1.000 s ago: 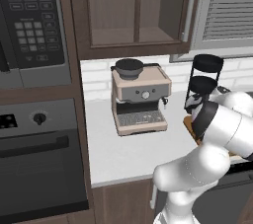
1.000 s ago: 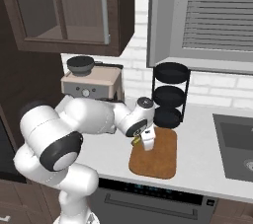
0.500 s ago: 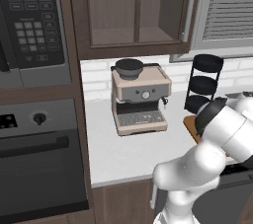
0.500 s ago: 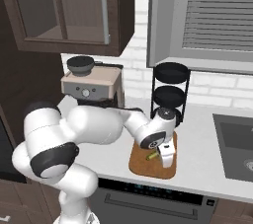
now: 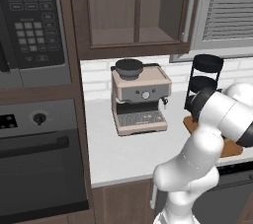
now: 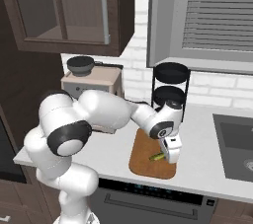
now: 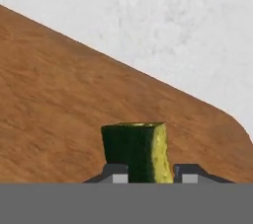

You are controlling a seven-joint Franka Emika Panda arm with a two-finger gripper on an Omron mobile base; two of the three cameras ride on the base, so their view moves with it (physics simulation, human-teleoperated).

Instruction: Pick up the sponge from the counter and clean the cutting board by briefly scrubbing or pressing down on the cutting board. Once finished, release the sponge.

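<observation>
My gripper (image 6: 165,158) hangs low over the orange-brown cutting board (image 6: 143,156) near its right side, shut on the sponge (image 6: 157,157). In the hand view the sponge (image 7: 136,151) stands between my two fingertips (image 7: 114,174), dark green face on the left, yellow on the right, just above the wooden cutting board (image 7: 59,114). The board's rounded corner and the pale counter (image 7: 163,25) lie beyond it. From the left base view my own arm hides most of the cutting board (image 5: 232,149). Whether the sponge touches the wood is unclear.
A beige coffee machine (image 5: 140,99) stands on the counter (image 5: 123,154) left of the board. A black three-tier rack (image 6: 170,90) rises right behind the board. A sink (image 6: 237,144) lies to the right, an oven (image 5: 39,159) to the far left.
My hand has carried the sponge from the board's left part to its right part and come down closer to the wood.
</observation>
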